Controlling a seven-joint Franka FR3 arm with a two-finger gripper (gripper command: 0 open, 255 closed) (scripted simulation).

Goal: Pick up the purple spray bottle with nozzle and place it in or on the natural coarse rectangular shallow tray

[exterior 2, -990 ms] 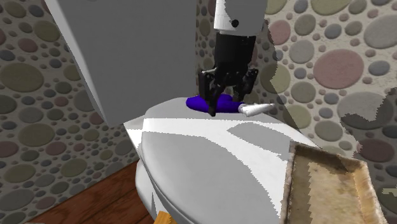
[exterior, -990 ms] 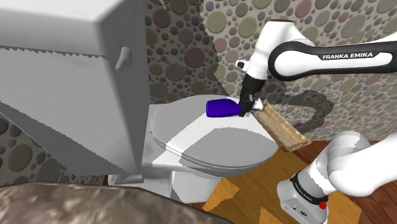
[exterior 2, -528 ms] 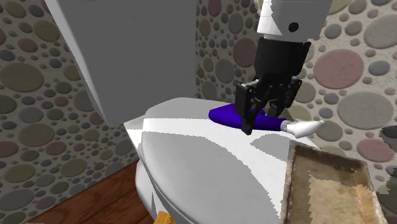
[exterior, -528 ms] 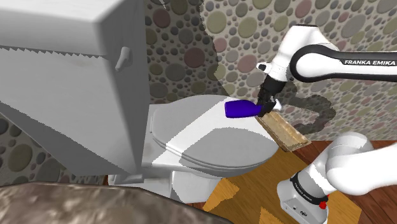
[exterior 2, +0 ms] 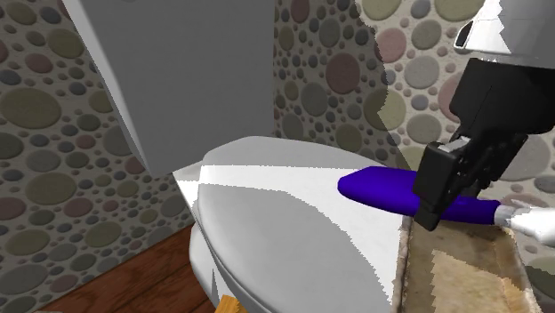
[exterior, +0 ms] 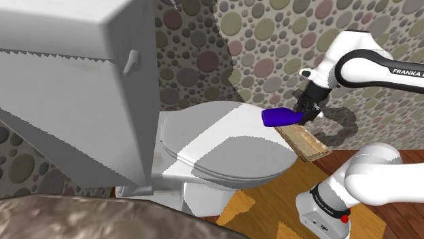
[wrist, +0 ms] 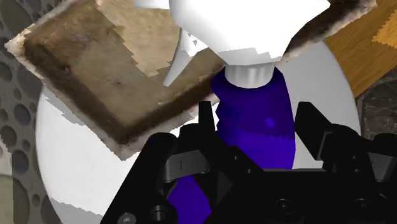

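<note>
The purple spray bottle (exterior: 278, 117) hangs on its side in the air, clasped near its neck by my black gripper (exterior: 304, 114). In the second exterior view the bottle (exterior 2: 378, 188) reaches across the far end of the tan coarse tray (exterior 2: 454, 276), its white nozzle (exterior 2: 534, 220) over the tray, and the gripper (exterior 2: 445, 191) is clamped round it. The wrist view has the bottle (wrist: 257, 121) between both fingers of the gripper (wrist: 257, 118), the white nozzle head (wrist: 248, 28) above the tray (wrist: 95, 70). The tray (exterior: 306, 141) rests at the toilet lid's edge.
The white toilet lid (exterior: 217, 146) lies below and to the shoulder view's left of the bottle. The tall tank (exterior: 68, 88) rises further left. A pebble-patterned wall stands behind. My stand (exterior: 326, 204) sits on the wooden floor (exterior: 265, 204).
The gripper has carried the bottle steadily to the shoulder view's right, from above the toilet lid to over the tray's far end. Its hold is unchanged.
</note>
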